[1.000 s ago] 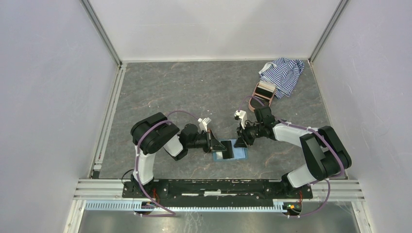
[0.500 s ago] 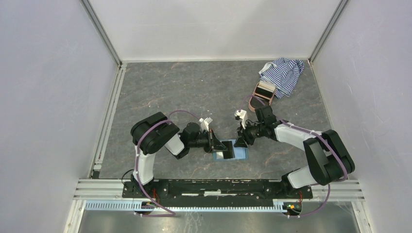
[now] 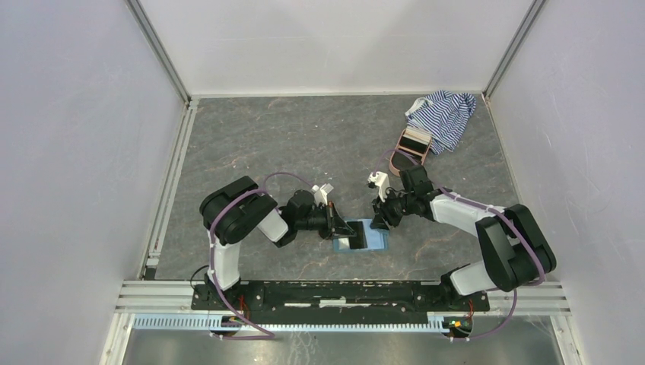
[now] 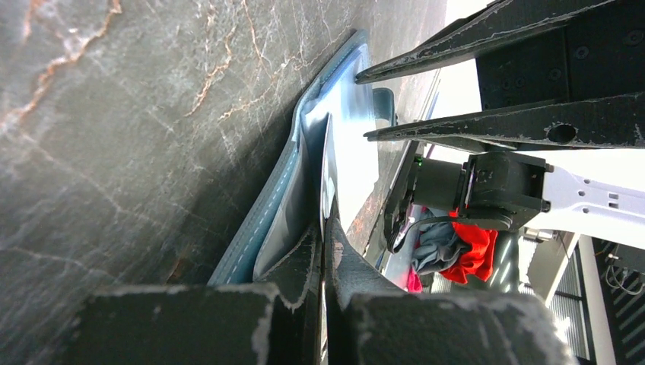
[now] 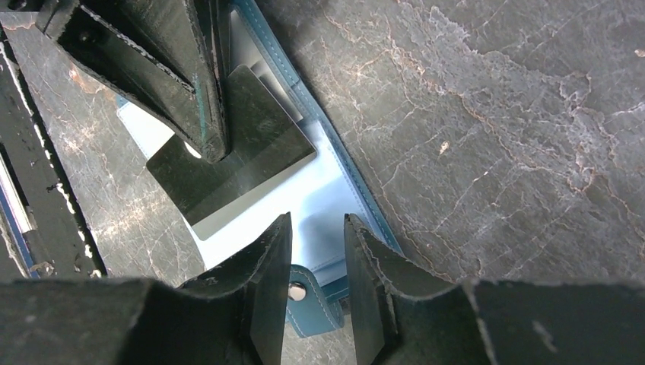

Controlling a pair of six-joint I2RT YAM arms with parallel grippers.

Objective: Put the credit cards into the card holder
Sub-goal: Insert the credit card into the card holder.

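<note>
The card holder lies open on the grey table between both arms, pale blue inside, with a teal stitched edge. My left gripper is shut on a dark grey credit card, seen edge-on in the left wrist view. It holds the card tilted over the holder's left half. A pocket edge shows just beyond the card; I cannot tell whether the card is inside it. My right gripper stands open low over the holder's right end. The snap tab shows in the gap between its fingers.
A blue-white striped cloth lies at the back right corner, with a pinkish-brown case in front of it. White enclosure walls stand on three sides, and a metal rail runs along the near edge by the arm bases.
The left gripper has stayed in place with the card still in its grip. The right gripper has shifted slightly over the holder's right end.
</note>
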